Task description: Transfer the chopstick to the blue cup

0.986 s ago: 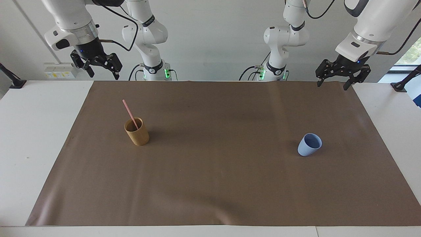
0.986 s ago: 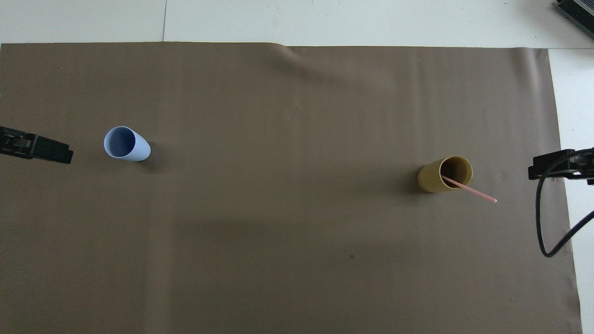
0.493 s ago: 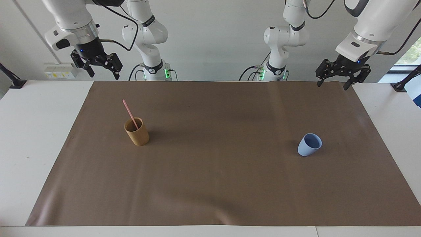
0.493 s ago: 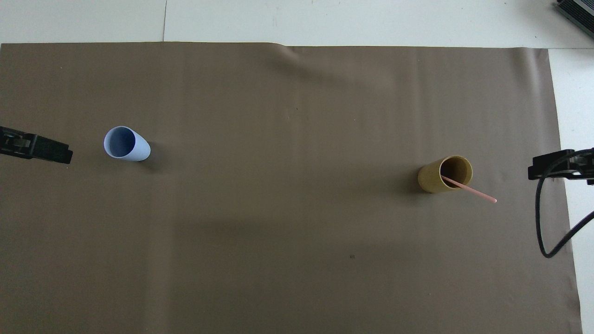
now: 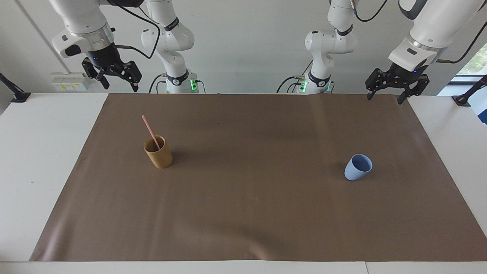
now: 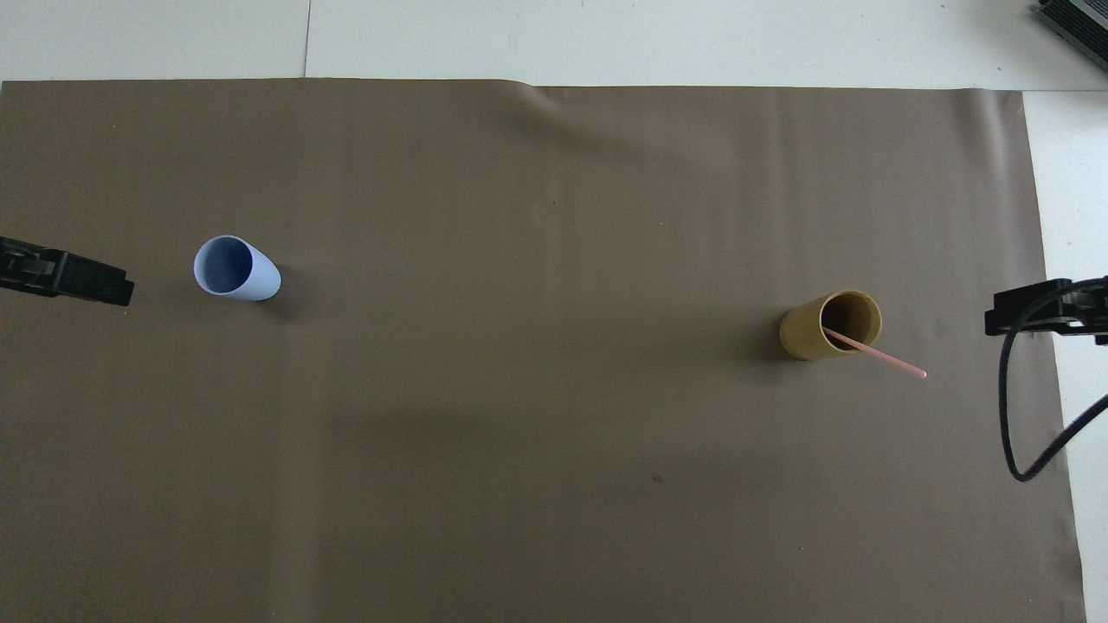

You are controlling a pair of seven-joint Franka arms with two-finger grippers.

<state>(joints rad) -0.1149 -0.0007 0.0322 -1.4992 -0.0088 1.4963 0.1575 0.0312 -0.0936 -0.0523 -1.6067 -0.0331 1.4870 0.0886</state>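
The pale pink chopstick stands slanted in a tan cylindrical cup toward the right arm's end of the mat, its top leaning toward the robots. The light-blue cup stands empty toward the left arm's end. My right gripper hangs open and empty in the air over the mat's side at the right arm's end, well apart from the tan cup. My left gripper hangs open and empty over the opposite side, apart from the blue cup.
A brown mat covers most of the white table. A black cable loops down from the right arm beside the mat's edge. A dark device sits at the table's farthest corner on the right arm's end.
Both grippers have shifted only very slightly in the air. The cups and the chopstick have not moved.
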